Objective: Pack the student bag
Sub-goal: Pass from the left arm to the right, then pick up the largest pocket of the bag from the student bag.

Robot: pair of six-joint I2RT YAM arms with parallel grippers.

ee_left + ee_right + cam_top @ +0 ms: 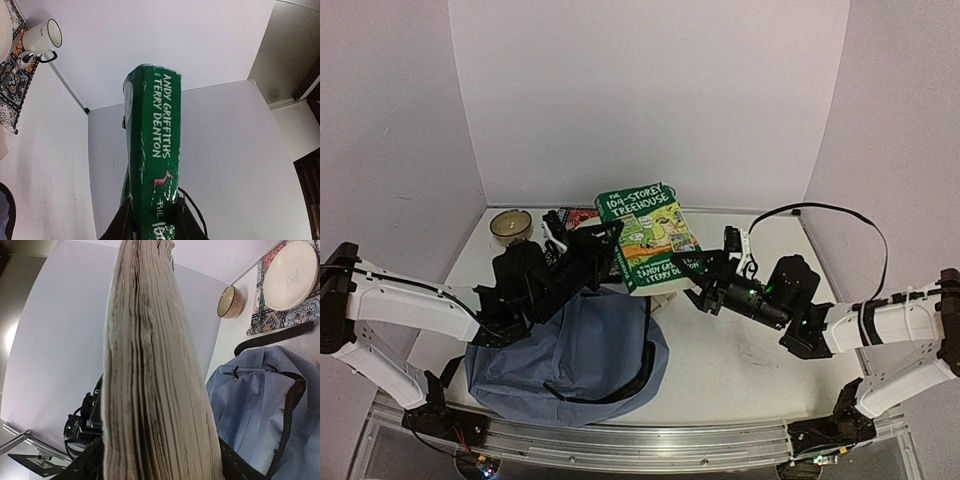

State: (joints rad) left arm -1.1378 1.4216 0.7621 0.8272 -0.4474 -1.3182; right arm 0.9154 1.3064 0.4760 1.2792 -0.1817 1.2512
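1. Lying on the desk's (750,350) near left: the student bag (570,360).
2. Just beyond, the left hand (152,222) clamps a green book's (645,235) spine; the right hand (160,460) flanks its pages, grip unclear.
3. Farther back-left, a bowl (510,225).

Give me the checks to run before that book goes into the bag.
1. Left fingers clamped on the spine of the book: ok.
2. Right fingers gripping the page edge: cannot tell; they flank it, contact unclear.
3. The book held up off the table: ok.
4. The student bag lying just nearer than the book: ok.
5. The zip opened wide enough: cannot tell.
6. The bowl out of the way: ok, far left beyond the bag.
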